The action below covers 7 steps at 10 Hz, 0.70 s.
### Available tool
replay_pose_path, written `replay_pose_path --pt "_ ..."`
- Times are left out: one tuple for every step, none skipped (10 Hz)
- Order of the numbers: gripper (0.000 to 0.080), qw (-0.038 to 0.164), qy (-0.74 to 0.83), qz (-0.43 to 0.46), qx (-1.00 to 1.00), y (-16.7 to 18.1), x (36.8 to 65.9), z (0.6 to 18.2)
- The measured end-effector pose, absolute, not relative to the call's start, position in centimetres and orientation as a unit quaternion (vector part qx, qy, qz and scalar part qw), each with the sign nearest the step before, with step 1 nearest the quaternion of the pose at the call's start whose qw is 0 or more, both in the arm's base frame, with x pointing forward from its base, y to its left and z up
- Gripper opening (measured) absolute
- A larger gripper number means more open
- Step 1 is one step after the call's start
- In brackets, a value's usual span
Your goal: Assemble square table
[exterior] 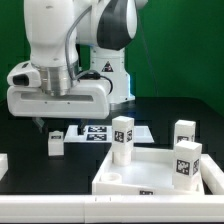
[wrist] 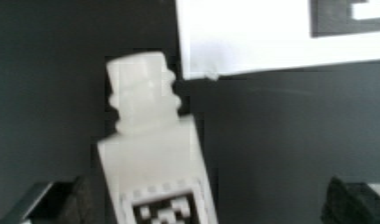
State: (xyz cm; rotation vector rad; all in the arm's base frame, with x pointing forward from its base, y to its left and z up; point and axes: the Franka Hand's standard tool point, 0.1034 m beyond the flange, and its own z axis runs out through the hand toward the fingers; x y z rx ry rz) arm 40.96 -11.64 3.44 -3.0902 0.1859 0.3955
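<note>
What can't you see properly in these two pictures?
- Pincer, exterior view: its tips are tiny and dark, one of them against the black table.
- Tabletop, exterior view: cut off by the bottom edge.
- Leg, wrist view: blurred, cut off by the edge.
- Marker board, wrist view: only a corner shows.

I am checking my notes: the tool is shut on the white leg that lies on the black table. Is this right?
Not quite. The tool is open: the wrist view shows its fingers apart on either side of the leg, not touching it. The leg does lie on the black table.
</note>
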Motion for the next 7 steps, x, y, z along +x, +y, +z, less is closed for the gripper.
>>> replay_pose_path --pt "0.0649 0.011 0.059 0.133 -0.989 -11.6 40.7 3.2" --pt "0.0649 0.021 0.058 0.164 -0.985 -11.2 40.2 3.1" --pt "0.0649 0.033 0.058 0.205 -0.976 -11.0 40.2 3.3" --pt "0.0649 0.040 0.058 0.256 -0.964 -11.6 41.1 4.2" --pt "0.0649 0.043 0.055 0.305 -0.950 -12.2 43.2 5.6" --pt "0.0649 0.045 0.051 0.339 -0.938 -12.3 44.7 6.3" --pt "0.0649 0.047 0.048 0.366 -0.928 -12.2 45.4 6.4"
